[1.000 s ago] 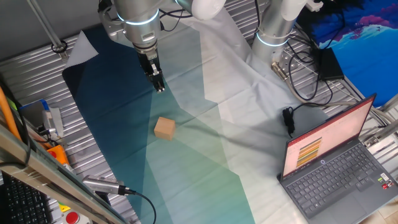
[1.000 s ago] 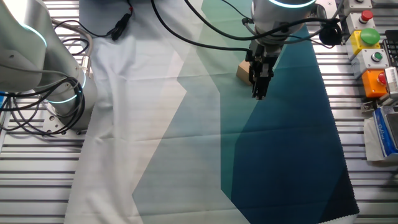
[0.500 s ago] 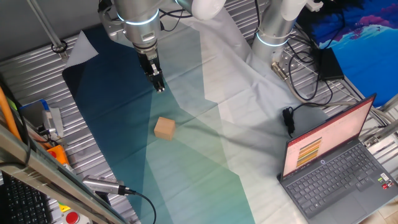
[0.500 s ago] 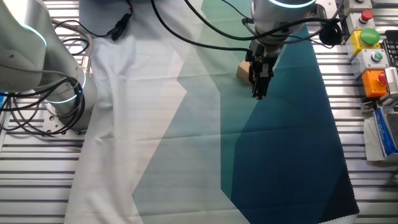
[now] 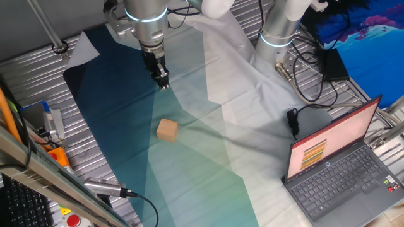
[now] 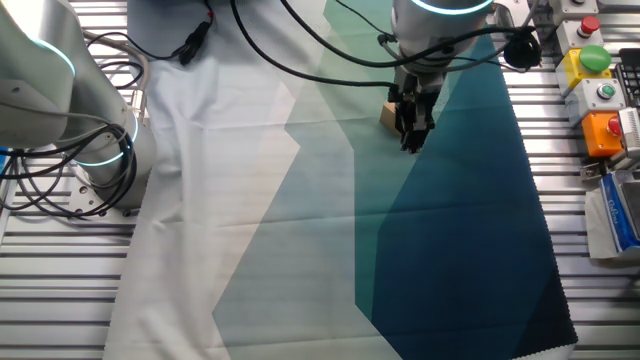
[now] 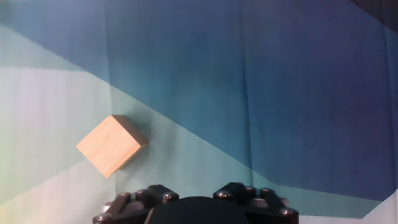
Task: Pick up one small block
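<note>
In one fixed view, the nearest things sit along the lower edge: an open laptop [image 5: 341, 167] with a lit screen at the lower right, and at the lower left a cable plug [image 5: 104, 188] and a red button [image 5: 74, 221] on the slatted metal counter [image 5: 38, 82]. A blue-to-pale-green cloth [image 5: 189, 164] covers the middle of the counter.

Farther in, the small block [image 5: 167, 130] lies flat on the cloth, right at the edge where the dark teal band meets the lighter green. Nothing touches it, and nothing stands between it and the camera.

Beyond the block, the end effector [image 5: 163, 82] hangs over the dark part of the cloth, apart from the block and pointing down. Its black fingers are wide apart, with nothing between them.

At the back stands a second silver arm base [image 5: 278, 31], with black cables [image 5: 309, 82] trailing across white fabric to the right of it.

The hand view shows the small block [image 7: 112, 145] at the lower left, turned corner-on, off to the side of the end effector housing at the bottom edge; the fingertips are in frame there.

In the other fixed view, the end effector [image 6: 410, 140] partly hides the small block [image 6: 387, 116], of which only a tan sliver shows. A box with coloured buttons [image 6: 598, 75] sits at the right edge.
</note>
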### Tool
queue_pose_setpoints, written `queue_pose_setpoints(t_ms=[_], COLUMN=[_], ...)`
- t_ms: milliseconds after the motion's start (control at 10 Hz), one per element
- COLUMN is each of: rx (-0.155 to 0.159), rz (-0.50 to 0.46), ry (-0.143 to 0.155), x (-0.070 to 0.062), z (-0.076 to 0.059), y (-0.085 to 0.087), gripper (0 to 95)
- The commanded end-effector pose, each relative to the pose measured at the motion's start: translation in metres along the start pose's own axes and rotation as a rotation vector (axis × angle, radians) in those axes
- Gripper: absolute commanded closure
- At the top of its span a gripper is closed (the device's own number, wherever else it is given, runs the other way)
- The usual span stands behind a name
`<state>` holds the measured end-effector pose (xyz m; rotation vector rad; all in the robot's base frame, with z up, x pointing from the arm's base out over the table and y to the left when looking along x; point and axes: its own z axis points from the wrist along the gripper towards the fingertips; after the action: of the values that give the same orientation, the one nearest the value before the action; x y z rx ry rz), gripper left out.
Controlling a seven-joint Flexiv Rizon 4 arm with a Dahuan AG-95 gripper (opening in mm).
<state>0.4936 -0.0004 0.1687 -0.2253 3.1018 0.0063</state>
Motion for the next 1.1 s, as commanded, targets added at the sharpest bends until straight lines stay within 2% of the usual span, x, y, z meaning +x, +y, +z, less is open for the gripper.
queue_pose_setpoints(t_ms=[100, 200, 300, 400, 600, 800, 1100], rx=[-0.001, -0.001, 0.009, 0.021, 0.013, 0.017, 0.018], rz=[-0.070, -0.070, -0.091, -0.114, -0.119, -0.124, -0.129], ry=[-0.001, -0.001, 0.003, 0.005, 0.007, 0.012, 0.026], x=[0.002, 0.002, 0.009, 0.010, 0.008, 0.005, -0.001], z=[0.001, 0.001, 0.003, 0.004, 0.007, 0.011, 0.024], y=[0.000, 0.000, 0.000, 0.000, 0.002, 0.010, 0.035], gripper=[95.0, 95.0, 95.0, 95.0, 95.0, 95.0, 95.0])
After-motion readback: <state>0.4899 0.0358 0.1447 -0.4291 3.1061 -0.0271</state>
